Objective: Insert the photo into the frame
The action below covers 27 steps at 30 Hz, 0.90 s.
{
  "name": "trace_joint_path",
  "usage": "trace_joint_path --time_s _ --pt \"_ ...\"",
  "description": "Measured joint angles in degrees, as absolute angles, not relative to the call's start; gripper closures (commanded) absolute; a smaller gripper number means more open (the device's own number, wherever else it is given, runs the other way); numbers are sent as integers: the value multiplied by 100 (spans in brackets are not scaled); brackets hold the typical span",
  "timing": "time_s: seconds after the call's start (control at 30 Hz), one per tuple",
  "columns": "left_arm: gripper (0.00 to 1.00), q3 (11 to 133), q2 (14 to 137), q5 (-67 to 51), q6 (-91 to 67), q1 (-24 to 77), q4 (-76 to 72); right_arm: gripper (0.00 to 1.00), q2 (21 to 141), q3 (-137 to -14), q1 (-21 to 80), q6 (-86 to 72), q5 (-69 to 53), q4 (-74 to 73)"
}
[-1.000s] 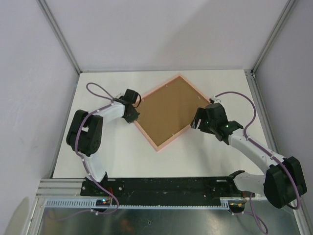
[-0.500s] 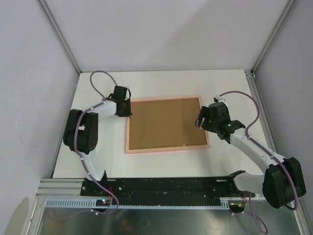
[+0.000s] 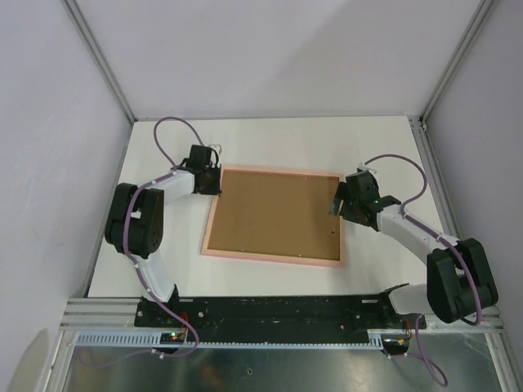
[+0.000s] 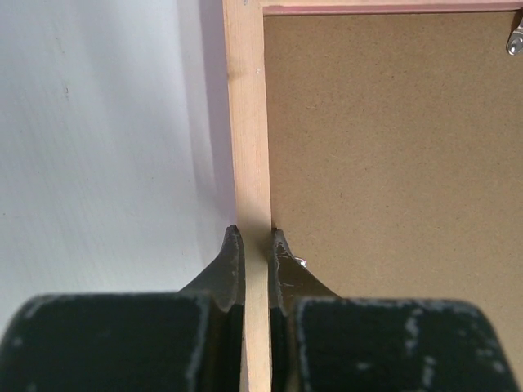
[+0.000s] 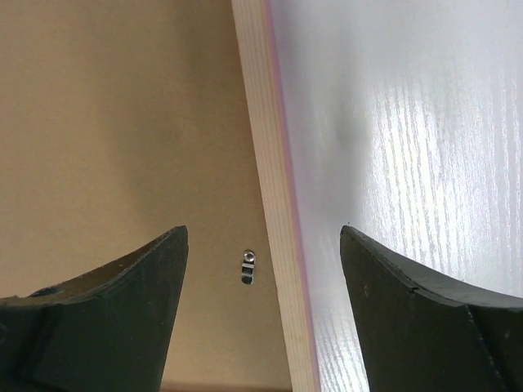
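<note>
The frame (image 3: 270,258) lies back up on the white table, its pale pink rails around a brown backing board (image 3: 274,216). The photo is hidden. My left gripper (image 3: 209,183) is shut on the frame's left rail near its far left corner. In the left wrist view the fingers (image 4: 253,233) pinch the pale rail (image 4: 244,122) beside the board (image 4: 392,163). My right gripper (image 3: 338,204) is open and straddles the right rail. In the right wrist view (image 5: 263,233) the rail (image 5: 265,122) runs between the wide-apart fingers, touching neither.
Small metal retaining tabs sit on the backing board (image 5: 248,266) (image 4: 515,41). White tabletop (image 3: 278,143) surrounds the frame. Grey walls and metal corner posts (image 3: 421,122) bound the table at the back and sides.
The frame has turned clockwise from a diamond pose to lying nearly square to the table. My left gripper kept its hold on the rail. My right gripper lowered at the right rail.
</note>
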<state>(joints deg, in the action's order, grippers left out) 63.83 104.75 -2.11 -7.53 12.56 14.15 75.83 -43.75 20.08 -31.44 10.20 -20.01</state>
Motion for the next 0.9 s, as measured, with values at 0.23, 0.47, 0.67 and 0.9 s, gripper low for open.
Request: trace_joint_path --time_s 0.23,0.47,0.67,0.9 --pt "100 6230 10407 -191 -814 1256 1203 26 7922 -4375 2106 -3131 1063 -2056" --pt "100 6230 10407 -187 -856 1256 1190 31 7935 -4309 2449 -3162 1142 -2069" --pt "100 6230 10407 -193 -895 1243 1192 35 7983 -4112 2630 -3245 1181 -2086" --pt "100 6230 10407 -202 -906 1236 1190 41 7990 -3979 2630 -3282 1240 -2093"
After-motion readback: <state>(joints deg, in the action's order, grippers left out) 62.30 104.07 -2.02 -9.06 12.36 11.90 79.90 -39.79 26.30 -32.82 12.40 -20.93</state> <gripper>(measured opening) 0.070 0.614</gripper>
